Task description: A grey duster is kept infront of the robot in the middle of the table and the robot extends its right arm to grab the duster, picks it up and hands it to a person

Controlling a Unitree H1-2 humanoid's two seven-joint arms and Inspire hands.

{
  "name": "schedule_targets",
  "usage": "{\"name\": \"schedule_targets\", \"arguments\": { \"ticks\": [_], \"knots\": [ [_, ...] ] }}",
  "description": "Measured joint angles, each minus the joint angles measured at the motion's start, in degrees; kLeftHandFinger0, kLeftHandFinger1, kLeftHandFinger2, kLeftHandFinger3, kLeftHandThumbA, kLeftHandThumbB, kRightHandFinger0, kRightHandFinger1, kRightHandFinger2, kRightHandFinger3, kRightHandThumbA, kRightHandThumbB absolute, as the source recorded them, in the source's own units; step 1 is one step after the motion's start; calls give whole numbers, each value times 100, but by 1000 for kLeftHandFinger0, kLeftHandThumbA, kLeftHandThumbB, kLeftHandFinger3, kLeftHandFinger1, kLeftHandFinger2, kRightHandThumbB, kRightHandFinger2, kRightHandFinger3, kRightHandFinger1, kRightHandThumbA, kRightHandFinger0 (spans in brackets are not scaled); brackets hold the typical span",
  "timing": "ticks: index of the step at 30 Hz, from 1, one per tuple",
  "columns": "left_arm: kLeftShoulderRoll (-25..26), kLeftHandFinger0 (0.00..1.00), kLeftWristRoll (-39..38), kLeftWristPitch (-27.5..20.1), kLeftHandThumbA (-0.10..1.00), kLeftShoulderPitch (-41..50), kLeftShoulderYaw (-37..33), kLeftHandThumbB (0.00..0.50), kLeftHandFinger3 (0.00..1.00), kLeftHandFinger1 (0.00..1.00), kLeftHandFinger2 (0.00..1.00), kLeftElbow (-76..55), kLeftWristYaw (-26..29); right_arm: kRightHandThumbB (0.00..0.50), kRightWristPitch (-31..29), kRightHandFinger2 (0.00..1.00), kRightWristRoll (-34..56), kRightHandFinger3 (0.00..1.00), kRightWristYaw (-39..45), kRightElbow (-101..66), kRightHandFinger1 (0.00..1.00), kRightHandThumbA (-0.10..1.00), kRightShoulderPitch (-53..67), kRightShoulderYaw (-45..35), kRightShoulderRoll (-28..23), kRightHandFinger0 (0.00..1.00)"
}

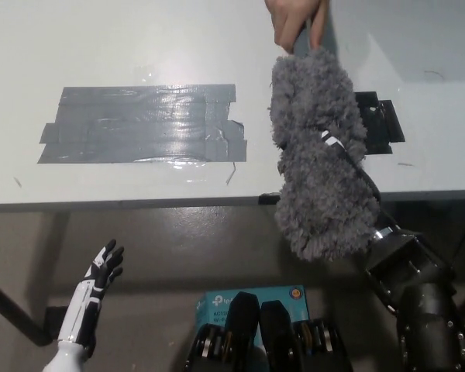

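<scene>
White table [139, 46]; right hand [349, 167] holds duster [314, 116].

head camera, steeply down, table [139, 46] edge

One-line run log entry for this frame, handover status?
phase: handover | right hand: shut on duster, raised over table edge | person's hand: on handle end | left hand: resting low, open
</scene>
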Motion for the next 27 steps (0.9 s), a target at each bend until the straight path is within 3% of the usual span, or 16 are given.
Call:
{"name": "schedule_targets", "arguments": {
  "ticks": [1, 2, 3, 4, 5, 6, 8, 9, 10, 13, 20, 27],
  "knots": [
    [2, 1000, 0, 0, 1000, -4, 0, 385, 1000, 1000, 1000, -13, 0, 166, 0, 873, 69, 1000, -37, -7, 476, -100, -14, 28, -10, 29],
    [3, 1000, 1, 0, 1000, -9, 1, 385, 1000, 1000, 1000, -23, 0, 251, -1, 1000, 151, 1000, -77, -12, 647, -59, -35, 74, -36, 180],
    [4, 1000, 2, 0, 1000, -10, 1, 385, 1000, 1000, 1000, -27, 1, 250, -1, 1000, 194, 1000, -100, -15, 1000, 182, -50, 109, -60, 564],
    [5, 1000, 3, 0, 1000, -9, 1, 386, 1000, 1000, 1000, -30, 1, 261, -1, 1000, 270, 1000, -141, -31, 1000, 268, -81, 184, -115, 728],
    [7, 1000, 3, 0, 1000, -8, 1, 385, 1000, 1000, 1000, -33, 0, 310, -1, 1000, 315, 1000, -162, -69, 1000, 351, -97, 293, -197, 1000],
    [7, 1000, 3, 0, 1000, -9, 1, 384, 1000, 1000, 1000, -36, 0, 372, -1, 1000, 326, 1000, -156, -93, 1000, 459, -97, 369, -248, 1000],
    [13, 1000, 4, 0, 1000, -9, 2, 384, 1000, 1000, 1000, -41, 0, 428, -1, 1000, 371, 1000, -86, -162, 1000, 520, -97, 545, -403, 1000],
    [18, 1000, 4, 0, 1000, -8, 2, 384, 1000, 1000, 1000, -41, 0, 428, -1, 1000, 392, 1000, -14, -180, 1000, 520, -96, 601, -461, 1000],
    [18, 1000, 4, 0, 1000, -8, 2, 387, 1000, 1000, 1000, -41, 0, 437, -1, 1000, 395, 1000, -6, -183, 1000, 658, -96, 610, -465, 1000],
    [24, 1000, 5, 0, 1000, -9, 2, 388, 1000, 1000, 1000, -58, 0, 476, -1, 1000, 414, 1000, 216, -197, 1000, 757, -90, 671, -530, 1000],
    [25, 1000, 2, 4, 1000, -17, 1, 377, 1000, 1000, 1000, -119, -1, 482, -1, 1000, 315, 1000, 782, -276, 1000, 936, -58, 716, -605, 1000],
    [29, 1000, 2, 5, 1000, -54, 1, 371, 1000, 1000, 1000, -114, -3, 461, -58, 1000, -182, 1000, 1244, -809, 1000, 975, 375, 733, -850, 1000]
  ]
}}
